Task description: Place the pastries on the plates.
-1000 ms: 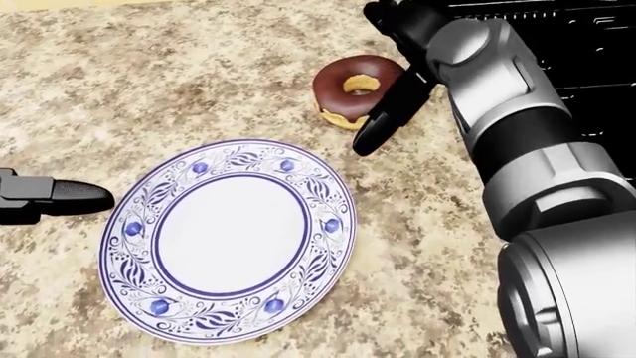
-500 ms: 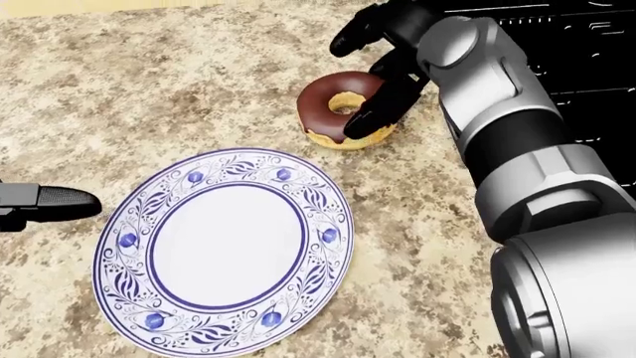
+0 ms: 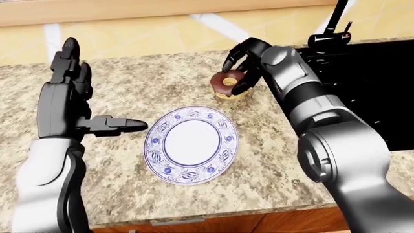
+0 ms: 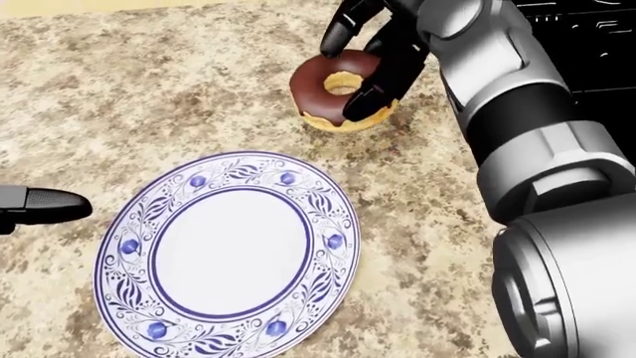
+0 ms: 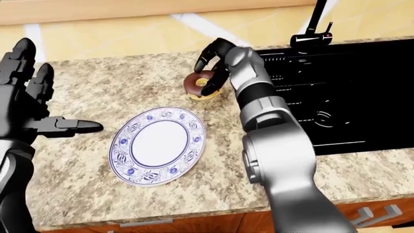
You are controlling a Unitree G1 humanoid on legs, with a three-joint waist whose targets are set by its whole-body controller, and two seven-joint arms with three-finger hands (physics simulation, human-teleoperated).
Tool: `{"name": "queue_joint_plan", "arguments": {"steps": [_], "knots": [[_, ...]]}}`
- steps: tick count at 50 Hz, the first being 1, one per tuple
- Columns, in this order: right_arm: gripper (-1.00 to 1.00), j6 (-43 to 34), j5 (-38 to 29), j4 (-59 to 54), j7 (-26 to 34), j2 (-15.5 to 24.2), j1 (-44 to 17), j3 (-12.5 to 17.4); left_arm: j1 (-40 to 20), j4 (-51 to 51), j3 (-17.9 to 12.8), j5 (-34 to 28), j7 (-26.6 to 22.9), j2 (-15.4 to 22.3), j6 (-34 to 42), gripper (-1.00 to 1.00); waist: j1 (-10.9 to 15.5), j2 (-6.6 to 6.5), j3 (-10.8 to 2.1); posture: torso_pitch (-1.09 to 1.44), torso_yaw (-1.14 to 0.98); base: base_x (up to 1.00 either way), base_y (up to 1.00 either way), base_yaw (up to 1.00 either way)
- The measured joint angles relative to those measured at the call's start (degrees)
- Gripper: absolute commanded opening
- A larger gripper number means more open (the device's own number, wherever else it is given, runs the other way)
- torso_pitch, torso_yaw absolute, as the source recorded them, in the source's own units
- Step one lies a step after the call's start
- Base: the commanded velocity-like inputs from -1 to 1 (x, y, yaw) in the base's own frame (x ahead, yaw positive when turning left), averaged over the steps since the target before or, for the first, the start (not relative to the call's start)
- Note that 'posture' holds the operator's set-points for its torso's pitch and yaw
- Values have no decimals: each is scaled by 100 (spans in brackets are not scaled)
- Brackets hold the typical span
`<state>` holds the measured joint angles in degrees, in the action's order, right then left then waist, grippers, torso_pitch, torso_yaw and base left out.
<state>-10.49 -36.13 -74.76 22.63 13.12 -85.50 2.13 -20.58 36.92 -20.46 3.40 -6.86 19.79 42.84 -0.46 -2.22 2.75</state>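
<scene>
A chocolate-glazed doughnut [image 4: 316,89] is held slightly off the granite counter, just above the upper right rim of a white plate with a blue floral border [image 4: 203,177]. The plate's middle is bare. My right hand [image 4: 343,78] reaches in from the right. Its fingers curl over the doughnut's upper edge and one finger [image 4: 382,71] lies across its top, so the hand is shut on it. My left hand [image 3: 84,97] is open and empty, held upright left of the plate with its thumb [image 4: 45,205] pointing at the rim.
A black sink [image 5: 336,87] with a faucet [image 5: 310,29] takes up the counter's right side. A yellow tiled wall runs along the top of the eye views. The counter's near edge [image 3: 194,216] runs along the bottom, above wooden cabinet fronts.
My right hand swung from beside the doughnut to over it and closed round it. The doughnut shifted left towards the plate. The camera moved a little.
</scene>
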Motion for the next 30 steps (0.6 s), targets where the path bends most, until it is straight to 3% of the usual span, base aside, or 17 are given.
{"name": "queue_joint_plan", "arguments": {"steps": [8, 22, 26, 30], "knots": [[-35, 295, 179, 227, 229, 188, -100, -3, 46, -77, 16, -50, 7, -30, -101, 100, -8, 28, -2, 0, 0, 0, 0, 0], [-36, 143, 675, 1733, 2048, 283, 181, -74, 39, -149, 72, -119, -12, -68, -150, 100, -21, 39, 22, 0, 0, 0, 0, 0], [-35, -437, 739, 3225, 2653, 221, 772, -121, -15, -118, 71, -124, -15, -44, -118, 100, -5, 56, 29, 0, 0, 0, 0, 0], [-35, -714, 710, 3694, 3096, 90, 916, -218, -80, -151, 78, -137, 1, -27, -51, 100, -18, 38, 27, 0, 0, 0, 0, 0]]}}
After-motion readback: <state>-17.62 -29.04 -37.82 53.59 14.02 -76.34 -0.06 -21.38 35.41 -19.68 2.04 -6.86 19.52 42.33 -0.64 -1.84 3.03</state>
